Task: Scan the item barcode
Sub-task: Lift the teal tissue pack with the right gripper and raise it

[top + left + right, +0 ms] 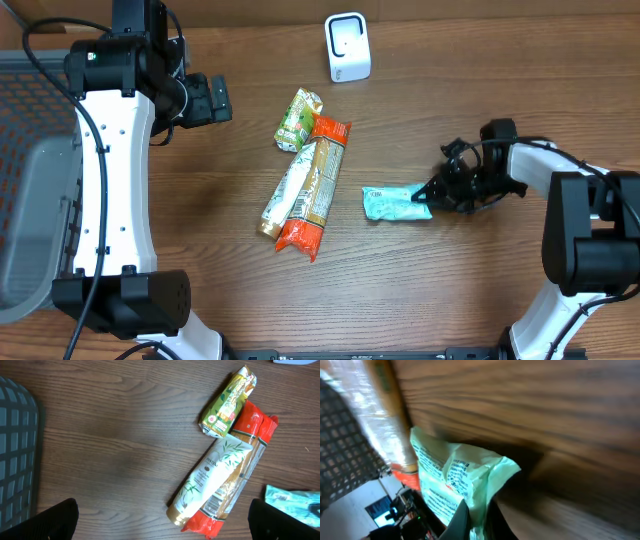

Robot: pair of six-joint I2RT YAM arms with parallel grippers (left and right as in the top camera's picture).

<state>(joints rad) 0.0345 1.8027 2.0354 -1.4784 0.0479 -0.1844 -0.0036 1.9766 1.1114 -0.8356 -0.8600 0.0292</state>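
Note:
A mint-green packet lies on the wooden table right of centre. My right gripper is shut on its right end. In the right wrist view the crumpled packet is pinched between the dark fingers of the right gripper. The white barcode scanner stands at the back centre. My left gripper hovers open at the back left with nothing in it. In its own view the left gripper has its fingertips spread wide above the table.
A green snack packet, an orange-red package and a white tube lie together mid-table. The package shows a barcode. A grey wire basket sits at the left edge.

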